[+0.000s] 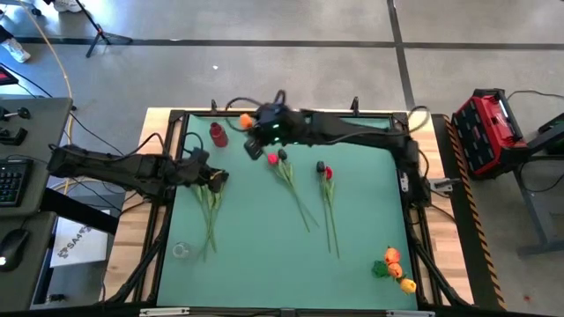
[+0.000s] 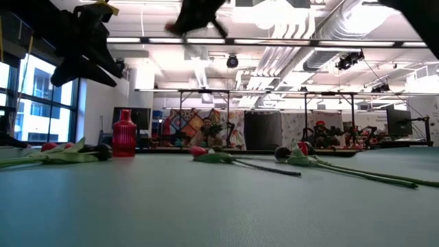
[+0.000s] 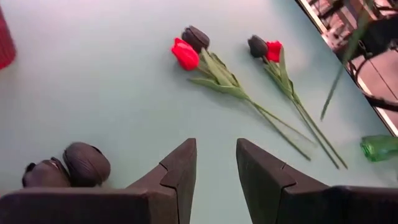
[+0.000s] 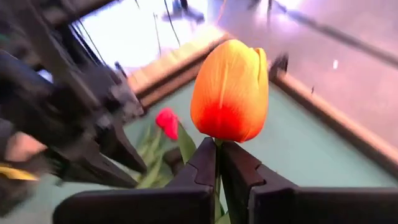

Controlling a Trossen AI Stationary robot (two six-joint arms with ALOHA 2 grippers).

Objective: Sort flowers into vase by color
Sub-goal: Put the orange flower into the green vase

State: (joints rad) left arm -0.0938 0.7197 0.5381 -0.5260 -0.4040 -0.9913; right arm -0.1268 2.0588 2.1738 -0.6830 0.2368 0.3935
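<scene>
My right gripper [image 1: 251, 128] hangs high over the table's far left part, shut on an orange tulip [image 4: 230, 90]. A red vase [image 1: 218, 134] stands just left of it. My left gripper [image 3: 216, 146] is open above a bunch of flowers with black heads [image 3: 81, 165] that lies flat at the table's left. Two pairs of flowers, each with a red head [image 3: 185, 54] and a black head [image 3: 196, 37], lie flat mid-table. Orange and yellow flowers [image 1: 392, 264] stand in a green vase at the near right corner. My right gripper pinches the orange tulip's stem [image 4: 217, 149] between its two fingers, right under the head. The head stands up past the fingertips, and the flower is lifted clear of the table. A thin green stem [image 3: 339, 78] shows in the air in the left wrist view.
A clear vase [image 1: 181, 251] stands at the near left, and the green vase shows in the left wrist view. The table has a raised dark frame [image 1: 414, 220] around the green mat. Bare mat lies between the flower pairs and the near edge.
</scene>
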